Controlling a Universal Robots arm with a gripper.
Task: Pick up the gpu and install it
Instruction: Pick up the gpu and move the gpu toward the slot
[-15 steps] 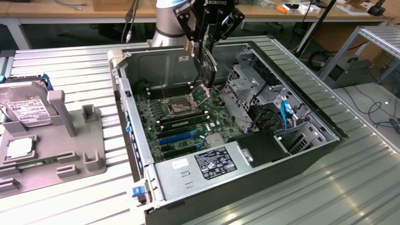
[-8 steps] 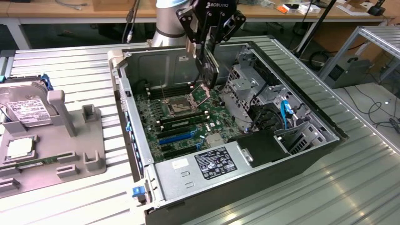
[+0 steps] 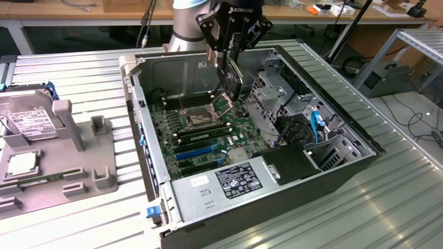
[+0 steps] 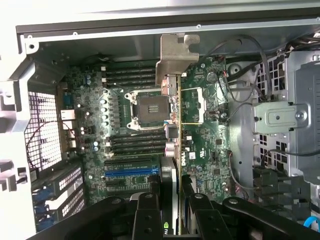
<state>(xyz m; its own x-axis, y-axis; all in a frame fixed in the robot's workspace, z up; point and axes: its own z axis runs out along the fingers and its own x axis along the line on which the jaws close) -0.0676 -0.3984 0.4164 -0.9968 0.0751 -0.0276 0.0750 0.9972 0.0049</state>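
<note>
Clenched on the gpu (image 3: 232,83), the gripper (image 3: 230,54) hung over the open case (image 3: 360,155) on the bench (image 3: 83,67). In the exterior view the card stood on edge, its top held between the fingers and the rest hanging below them into the case, above the board (image 3: 163,129) close to the socket (image 3: 197,118). Whether its lower end touched the board could not be told from there. That view also took in a drive (image 3: 31,122) sitting in a grey fixture (image 3: 66,155) on the exterior view's left, well apart from the case.

The wrist view looked down along the card. It showed the gripper (image 4: 172,210) with a finger on each side, the gpu (image 4: 172,60) as a thin edge running away from them, and the silver bracket (image 4: 177,47) at its far end. The card's edge lay just beside the socket (image 4: 150,107), and the blue slot (image 4: 131,171) lay off to one side of the fingers, with nothing seated in it.
</note>
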